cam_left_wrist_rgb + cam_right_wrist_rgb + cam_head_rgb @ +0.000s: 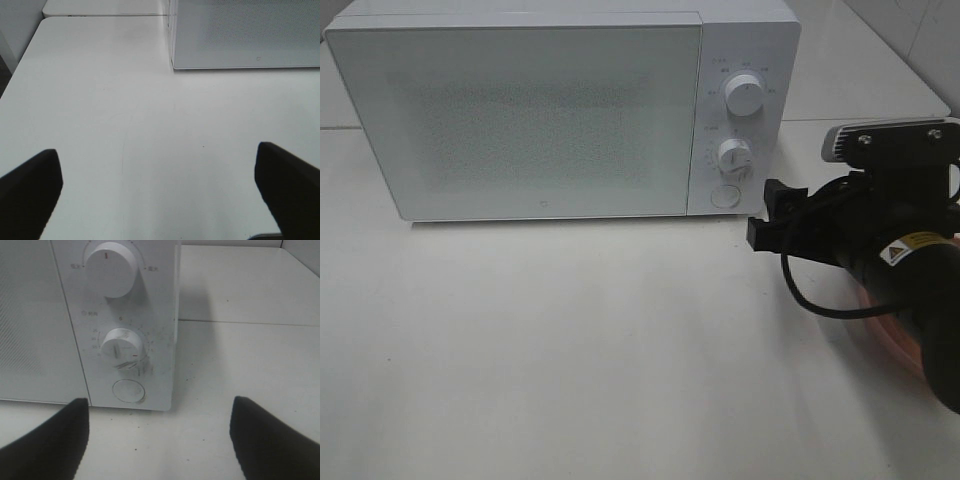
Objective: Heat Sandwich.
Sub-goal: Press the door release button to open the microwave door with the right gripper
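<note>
Exterior high: a white microwave (540,110), door shut, stands on the white bench (570,350). The right fingers (758,232) point at its control panel. A pink plate (885,335) rim peeks from under that arm, and the sandwich cannot be seen.

Left wrist: the left fingers (30,192) are spread wide, empty, over the bench.

Right wrist: the right fingers (47,440) are released, empty, facing the round button (128,390) below two dials.

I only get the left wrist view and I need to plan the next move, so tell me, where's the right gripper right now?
Observer: The right gripper is open and faces the microwave, just short of its round button.
Operator: Is the door open?
Observer: No, the door is shut.
Operator: And the sandwich?
Observer: I can't see it. Only the rim of a pink plate shows under the right arm.
</note>
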